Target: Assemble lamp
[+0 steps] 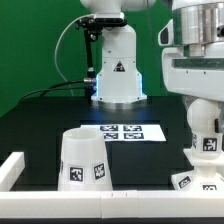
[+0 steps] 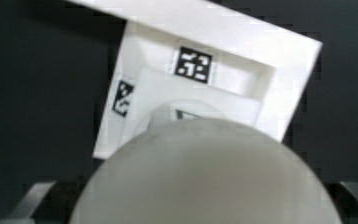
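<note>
My gripper (image 1: 205,138) is at the exterior view's right, shut on the white bulb (image 1: 208,145), which carries a square tag. It holds the bulb just above the angular white base (image 1: 193,182) at the front right. In the wrist view the round bulb (image 2: 202,165) fills the foreground between my dark fingers (image 2: 48,200). The base (image 2: 202,75) lies below it with two tags and a socket partly hidden by the bulb. The truncated-cone shade (image 1: 82,158) stands upright at the front left, apart from the gripper.
The white robot pedestal (image 1: 115,75) with a triangle logo stands at the back centre. The marker board (image 1: 122,131) lies flat in the middle of the black table. White border rails run along the front (image 1: 110,205) and left (image 1: 10,165).
</note>
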Action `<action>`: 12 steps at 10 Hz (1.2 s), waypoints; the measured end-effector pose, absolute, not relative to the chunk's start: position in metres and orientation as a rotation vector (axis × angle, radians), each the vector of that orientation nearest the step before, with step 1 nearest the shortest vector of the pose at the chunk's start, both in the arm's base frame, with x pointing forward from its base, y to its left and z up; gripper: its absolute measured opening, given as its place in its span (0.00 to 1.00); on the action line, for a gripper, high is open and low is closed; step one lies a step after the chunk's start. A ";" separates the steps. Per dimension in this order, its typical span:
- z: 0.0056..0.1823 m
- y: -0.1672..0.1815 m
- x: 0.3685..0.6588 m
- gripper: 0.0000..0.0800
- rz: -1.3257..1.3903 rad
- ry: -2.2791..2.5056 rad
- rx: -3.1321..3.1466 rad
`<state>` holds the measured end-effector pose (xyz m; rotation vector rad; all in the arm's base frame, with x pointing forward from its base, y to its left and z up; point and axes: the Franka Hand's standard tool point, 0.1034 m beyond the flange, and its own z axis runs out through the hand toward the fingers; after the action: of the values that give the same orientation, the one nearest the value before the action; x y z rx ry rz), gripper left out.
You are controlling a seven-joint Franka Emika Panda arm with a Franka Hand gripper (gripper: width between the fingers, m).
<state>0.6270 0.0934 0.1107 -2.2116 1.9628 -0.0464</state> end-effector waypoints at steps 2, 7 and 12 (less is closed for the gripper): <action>0.112 0.090 0.629 0.72 -0.025 2.059 -2.081; 0.108 0.098 0.623 0.84 0.030 2.209 -1.955; 0.161 0.076 0.623 0.87 0.024 2.019 -2.077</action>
<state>0.6234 0.0762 0.1610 -2.0767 2.0189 0.0242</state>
